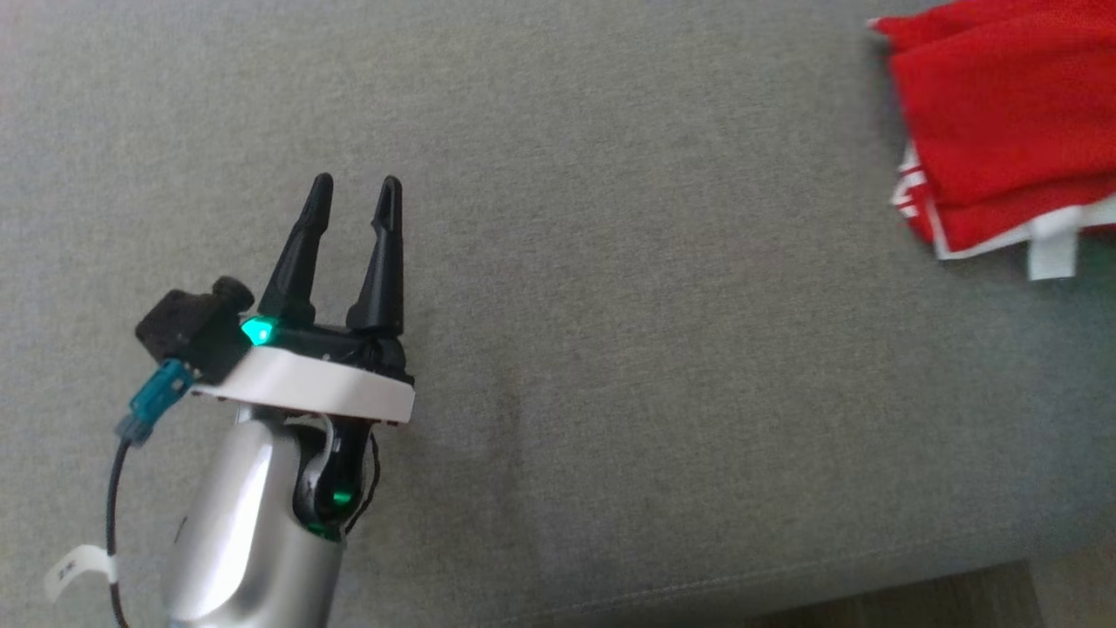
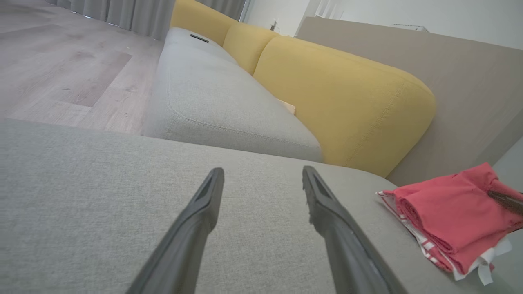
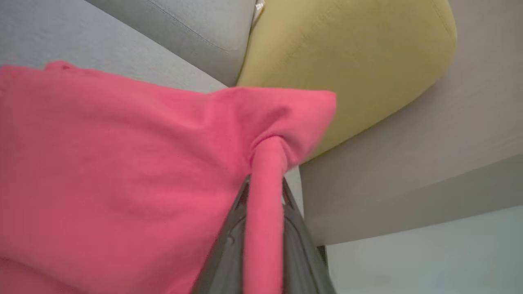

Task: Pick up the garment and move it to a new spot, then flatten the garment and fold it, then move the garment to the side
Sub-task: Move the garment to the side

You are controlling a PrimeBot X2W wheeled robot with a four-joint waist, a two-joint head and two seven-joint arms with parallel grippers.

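While right end effector (image 3: 264, 185) grips, one garment (image 3: 122, 163)

The garment (image 1: 1003, 122) lies on the sofa seat (image 1: 610, 262), far to the right. The left gripper (image 1: 357, 181) is over the seat on the left, well apart from it. A back cushion (image 2: 339, 94) stands behind the seat.

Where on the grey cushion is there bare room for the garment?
Bare: the stretch of grey cushion between the open left gripper and the garment. Crowded: the far right, where the right gripper pinches the garment.
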